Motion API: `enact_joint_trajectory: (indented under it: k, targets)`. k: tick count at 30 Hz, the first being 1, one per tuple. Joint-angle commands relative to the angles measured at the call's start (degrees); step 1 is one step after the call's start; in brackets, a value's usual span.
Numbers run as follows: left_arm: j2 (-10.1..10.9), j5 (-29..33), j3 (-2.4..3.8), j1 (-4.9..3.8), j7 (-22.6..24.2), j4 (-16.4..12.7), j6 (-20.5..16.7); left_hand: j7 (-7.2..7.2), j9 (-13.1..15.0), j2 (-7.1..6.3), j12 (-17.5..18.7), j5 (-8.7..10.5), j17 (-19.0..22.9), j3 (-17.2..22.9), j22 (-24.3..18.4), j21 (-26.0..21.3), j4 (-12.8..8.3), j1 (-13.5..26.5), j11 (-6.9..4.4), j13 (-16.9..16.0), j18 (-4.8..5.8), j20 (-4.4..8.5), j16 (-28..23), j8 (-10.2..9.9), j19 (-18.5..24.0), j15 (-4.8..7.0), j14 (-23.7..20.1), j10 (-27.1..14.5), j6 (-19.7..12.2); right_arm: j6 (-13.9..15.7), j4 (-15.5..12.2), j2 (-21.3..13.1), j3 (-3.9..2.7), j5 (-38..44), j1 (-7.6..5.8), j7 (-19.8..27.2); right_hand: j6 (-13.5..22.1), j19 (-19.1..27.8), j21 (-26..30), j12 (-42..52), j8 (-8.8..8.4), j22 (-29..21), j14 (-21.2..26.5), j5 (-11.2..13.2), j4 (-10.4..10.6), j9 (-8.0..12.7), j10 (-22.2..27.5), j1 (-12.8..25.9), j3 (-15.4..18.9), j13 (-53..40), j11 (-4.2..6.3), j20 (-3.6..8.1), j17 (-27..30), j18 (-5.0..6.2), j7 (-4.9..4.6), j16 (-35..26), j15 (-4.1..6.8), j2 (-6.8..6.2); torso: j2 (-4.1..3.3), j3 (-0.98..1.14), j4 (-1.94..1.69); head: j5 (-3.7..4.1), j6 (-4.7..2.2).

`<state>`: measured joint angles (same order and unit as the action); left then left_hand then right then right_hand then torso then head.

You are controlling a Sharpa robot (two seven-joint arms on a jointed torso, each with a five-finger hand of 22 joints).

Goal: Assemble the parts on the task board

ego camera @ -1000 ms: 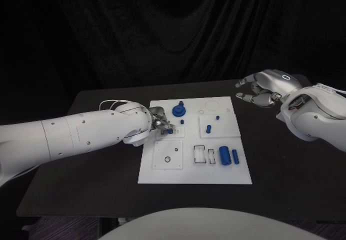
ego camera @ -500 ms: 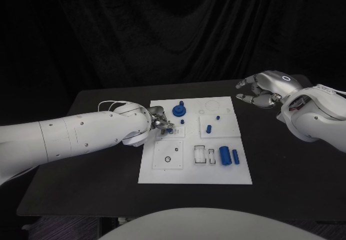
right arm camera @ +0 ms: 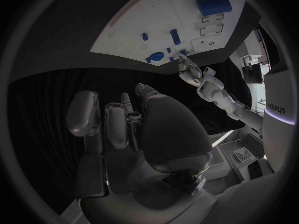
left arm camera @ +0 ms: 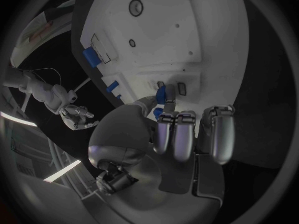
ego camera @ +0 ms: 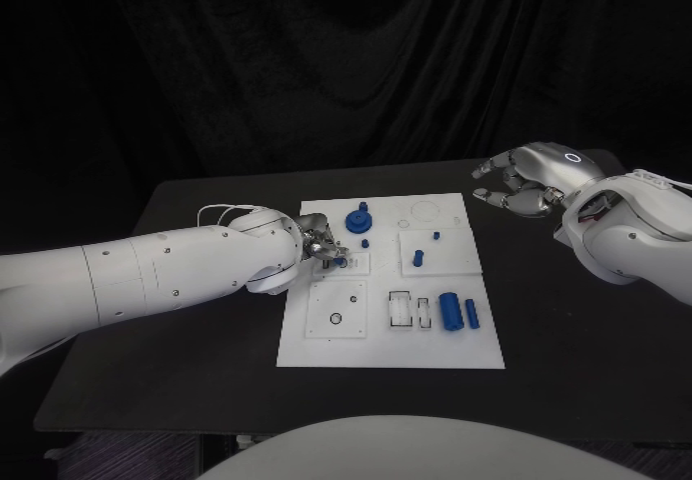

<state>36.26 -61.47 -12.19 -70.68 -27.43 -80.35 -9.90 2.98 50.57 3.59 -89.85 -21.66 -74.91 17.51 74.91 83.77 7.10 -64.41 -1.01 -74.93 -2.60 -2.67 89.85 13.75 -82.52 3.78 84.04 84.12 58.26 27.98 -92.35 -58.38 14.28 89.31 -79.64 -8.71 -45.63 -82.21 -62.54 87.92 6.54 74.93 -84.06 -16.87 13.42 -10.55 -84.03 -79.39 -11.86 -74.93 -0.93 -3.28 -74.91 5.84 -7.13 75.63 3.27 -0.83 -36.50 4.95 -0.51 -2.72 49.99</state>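
Observation:
The white task board (ego camera: 387, 346) lies in the middle of the black table. My left hand (ego camera: 317, 243) hovers over the board's left middle and pinches a small blue part (ego camera: 336, 263) between thumb and finger. In the left wrist view that part (left arm camera: 162, 94) sits at the fingertips of the hand (left arm camera: 182, 130), just above a small slot in the board (left arm camera: 187, 30). My right hand (ego camera: 516, 182) hangs off the board's far right corner, fingers apart and holding nothing. The right wrist view shows this hand (right arm camera: 124, 124) high above the board (right arm camera: 127, 35).
On the board stand a blue gear-like part (ego camera: 358, 220), a small peg (ego camera: 365, 243) and another peg (ego camera: 415, 257). A thick blue cylinder (ego camera: 450, 310) and a thin blue bar (ego camera: 472, 313) lie near the front right. Bare black table (ego camera: 188, 340) surrounds the board.
My left arm has shifted very slightly while its hand keeps the small blue part over the same spot. The right hand has not moved.

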Motion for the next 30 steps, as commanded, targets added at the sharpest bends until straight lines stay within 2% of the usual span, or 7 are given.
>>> enact_joint_trajectory:
  k: [1,11,30]
  targets:
    - [-0.2,-0.2,0.01,0.40,0.9,0.0,-1.2,-0.38,0.0,-0.17,-0.1,-0.37,-15.1,0.4,7.3,0.0,-0.1,0.0,-0.34,-15.1,0.05,0.08,0.1,-0.1,-0.1,0.16,6.0,5.9,0.0,-0.5,0.0,-0.2,-0.04,-1.1,0.15,-0.9,-0.3,0.6,0.6,-0.4,-0.39,5.6,-2.8,-0.3,-0.3,0.1,-3.3,-0.7,0.0,-12.5,-0.38,-0.02,-0.7,-0.46,-0.15,-0.3,-0.47,0.08,0.04,0.03,-0.02,0.00,0.01]
    - [-0.6,-0.2,0.01,1.08,1.3,0.2,-1.7,-0.38,0.1,-0.14,-0.1,-0.40,-15.1,0.5,7.3,0.0,0.0,0.1,-0.35,-15.1,0.04,0.09,0.1,-0.1,-0.1,0.17,6.0,5.9,0.0,-0.7,0.0,-0.1,-0.04,-1.3,0.15,-0.9,-0.4,0.6,0.6,-0.4,-0.40,5.5,-2.7,-0.3,-0.3,0.1,-3.3,-0.7,-0.1,-12.5,-0.40,-0.03,-0.6,-0.45,-0.17,-0.3,-0.48,0.09,0.00,0.04,0.13,-0.20,0.01]
    - [0.0,-0.2,0.01,1.63,1.0,-0.4,-0.8,-0.39,0.1,-0.18,-0.1,-0.41,-15.1,0.6,7.2,-0.1,0.0,0.1,-0.36,-15.1,0.00,0.10,0.1,-0.2,0.0,0.17,6.0,5.9,0.1,-1.3,0.1,-0.1,-0.04,-1.4,0.16,-1.1,-0.4,0.6,0.7,-0.4,-0.42,5.5,-2.7,-0.4,-0.4,0.1,-3.3,-0.7,-0.1,-12.5,-0.43,-0.04,-0.6,-0.44,-0.19,-0.4,-0.51,0.09,0.00,0.01,0.08,-0.16,0.01]
